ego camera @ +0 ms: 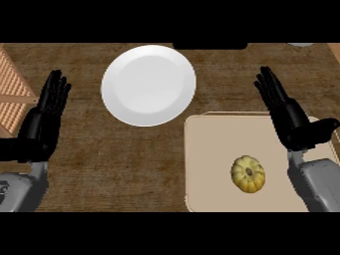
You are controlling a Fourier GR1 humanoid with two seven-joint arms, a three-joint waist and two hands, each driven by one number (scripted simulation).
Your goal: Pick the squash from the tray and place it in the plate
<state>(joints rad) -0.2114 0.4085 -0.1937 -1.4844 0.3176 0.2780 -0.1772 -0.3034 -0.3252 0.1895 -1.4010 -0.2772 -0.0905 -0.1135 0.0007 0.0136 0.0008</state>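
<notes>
Head view: the right hand (299, 127) hovers over the tray's (211, 159) right side, fingers straight, holding nothing. The left hand (37, 130) is likewise flat open at the desk's (128, 164) left. One squash (248, 174) lies in the one tray; one white plate (149, 84) sits nearby.

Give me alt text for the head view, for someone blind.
A yellow squash lies untouched on a beige tray at lower right; a white plate sits beyond it to the left. The left hand and right hand are open at either side.
</notes>
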